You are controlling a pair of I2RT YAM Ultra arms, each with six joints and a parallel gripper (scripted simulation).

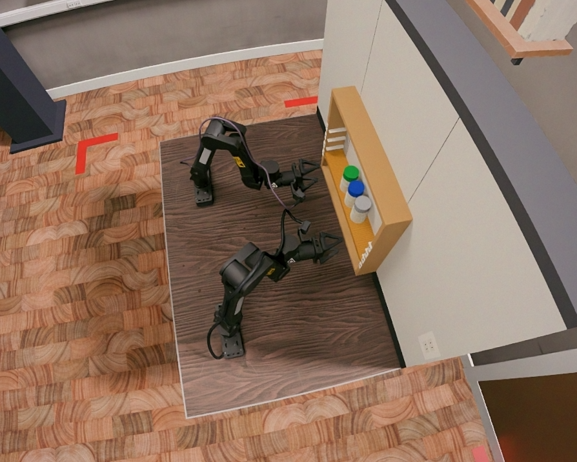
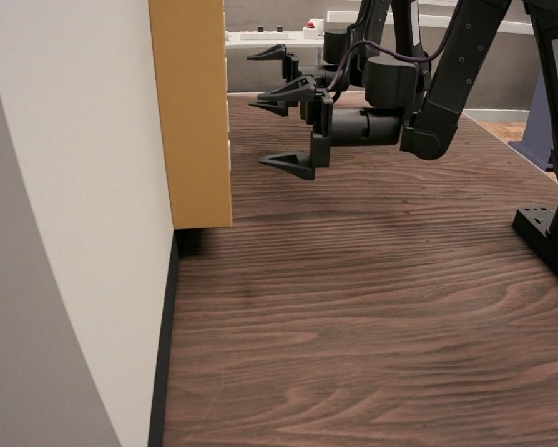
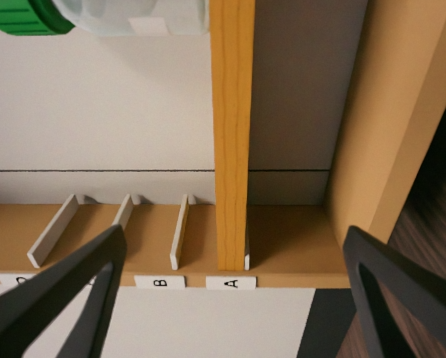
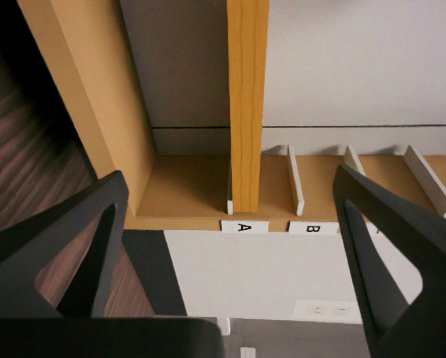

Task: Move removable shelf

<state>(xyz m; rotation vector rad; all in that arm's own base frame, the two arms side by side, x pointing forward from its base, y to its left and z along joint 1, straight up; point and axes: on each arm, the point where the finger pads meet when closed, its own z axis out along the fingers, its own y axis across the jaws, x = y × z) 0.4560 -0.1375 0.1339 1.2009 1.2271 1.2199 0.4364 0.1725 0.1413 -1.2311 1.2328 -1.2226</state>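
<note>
The orange wall rack (image 1: 380,159) hangs on the white wall at the table's edge. The removable shelf (image 1: 347,216) sits in it, in the slot marked A (image 3: 231,283), as both wrist views show (image 3: 231,135) (image 4: 247,100). A green-capped bottle (image 1: 349,177), a blue-capped bottle (image 1: 354,191) and a grey-capped bottle (image 1: 361,208) stand upright on it in a row. My left gripper (image 1: 304,179) is open and empty, a little way back from the rack near the green bottle (image 3: 30,15). My right gripper (image 1: 331,245) is open and empty, also back from the rack, near its labelled end.
White rails for the higher levels (image 3: 177,232) (image 4: 295,180) are free beside slot A. The rack's side panel (image 2: 190,112) stands just above the dark wooden table. A wall socket (image 1: 433,342) sits low on the wall. The arm bases (image 1: 202,195) (image 1: 232,345) stand at the table's far side.
</note>
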